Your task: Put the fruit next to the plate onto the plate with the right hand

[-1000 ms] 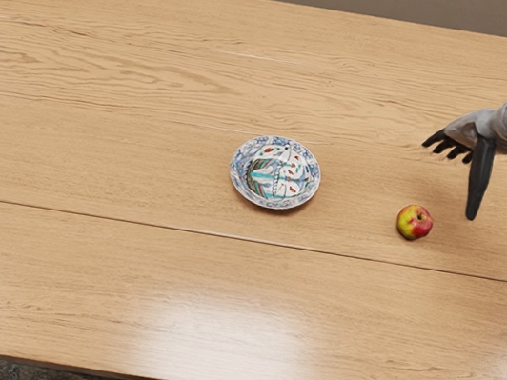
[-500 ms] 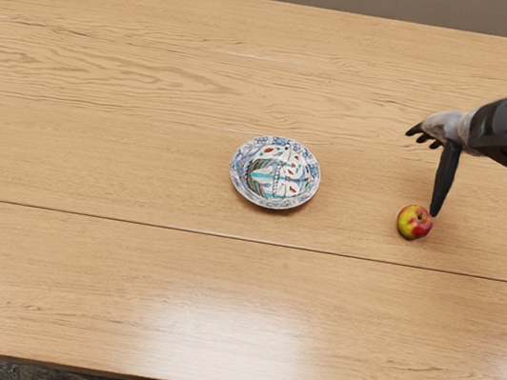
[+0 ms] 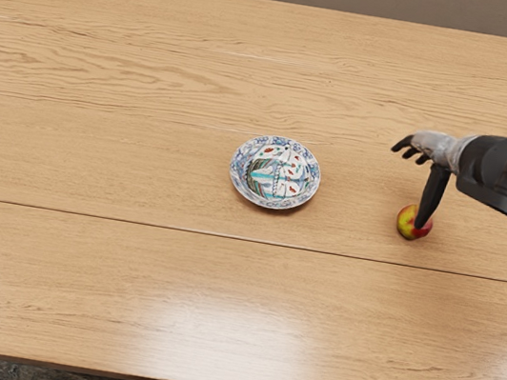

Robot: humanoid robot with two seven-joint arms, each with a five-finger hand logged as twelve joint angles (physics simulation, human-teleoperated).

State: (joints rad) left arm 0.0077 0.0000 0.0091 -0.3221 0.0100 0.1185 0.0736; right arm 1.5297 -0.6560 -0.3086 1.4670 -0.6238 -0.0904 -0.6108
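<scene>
- The desk (image 3: 232, 326) has a broad bare stretch toward its near edge. Nothing there would stop a rolling fruit, so an apple knocked that way could travel far, perhaps off the edge.
- The apple (image 3: 405, 224) lies on the desk toward the right edge, well apart from the plate and not yet lifted. It is round and smooth, so a push from one side would likely send it skidding rather than seat it in the palm.
- The plate (image 3: 238, 166) stands about mid-desk, left of the apple. It looks shallow. A release from too high or over the rim could let the fruit bounce out or rock the plate.
- The right hand (image 3: 431, 149) hovers over the apple's far side, its fingers (image 3: 405, 147) spread and holding nothing. One dark digit hangs down across the fruit, and I cannot tell whether it touches. If the hand closes before it is centred, the grip would be off-centre and the apple might squirt free.
- The left hand is out of view.
</scene>
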